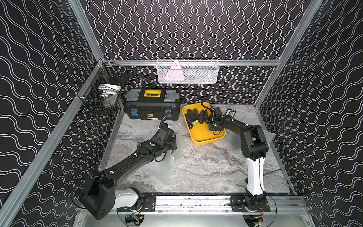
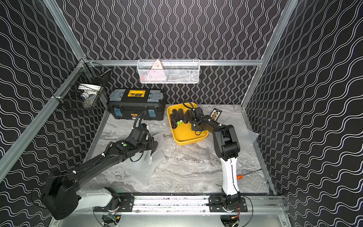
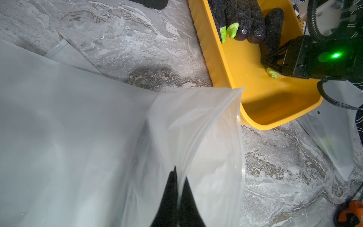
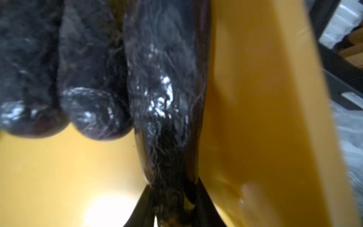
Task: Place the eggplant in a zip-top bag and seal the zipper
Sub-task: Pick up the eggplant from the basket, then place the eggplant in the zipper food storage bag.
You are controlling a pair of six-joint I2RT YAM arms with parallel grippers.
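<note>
Two arms reach over the marble table (image 1: 206, 169). Left gripper (image 3: 179, 175): jaws clenched on the rim of the clear zip-top bag (image 3: 88, 137), left of centre. The pinched rim is held up and the mouth gapes toward the yellow tray (image 1: 208, 141); the rest of the bag lies crumpled on the table. Right gripper (image 4: 172, 185): down inside the tray, far and right of centre, jaws grasping the eggplant (image 4: 165, 88) at its stem end. This eggplant is rightmost in the row, beside the other eggplants (image 1: 195, 116); whether it touches the tray floor, cannot tell. Black toolbox (image 1: 152, 106) stands far left. Second clear bag (image 1: 270, 135) lies under the right arm.
</note>
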